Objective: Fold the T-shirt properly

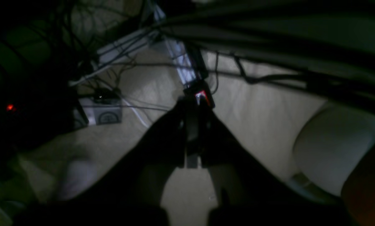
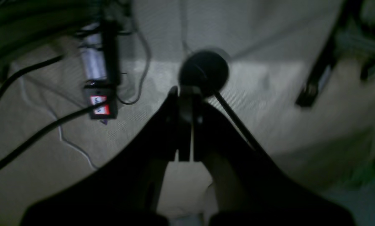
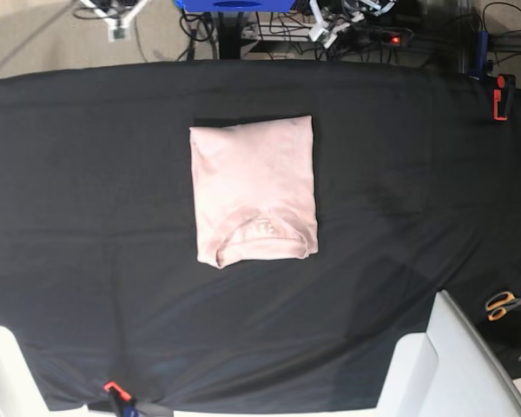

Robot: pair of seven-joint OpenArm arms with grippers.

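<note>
Both tools black, tapered fingers; left tool [image 1: 192, 131], right tool [image 2: 186, 125]

Pale pink T-shirt [image 3: 254, 191], folded

We see it as a neat rectangle, collar at its near edge, well apart from both pincers.

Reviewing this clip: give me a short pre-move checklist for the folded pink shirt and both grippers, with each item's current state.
1. T-shirt folded into a compact rectangle: ok.
2. Edges roughly square, collar showing at the near edge: ok, slight unevenness at the near corners.
3. Shirt lies fully on the black tablecloth, away from its edges: ok.
4. Left gripper released and empty, jaws together, pointing at the floor off the table: ok.
5. Right gripper released and empty, jaws together, also off the table: ok.
6. Scissors well apart from the shirt: ok.
</note>
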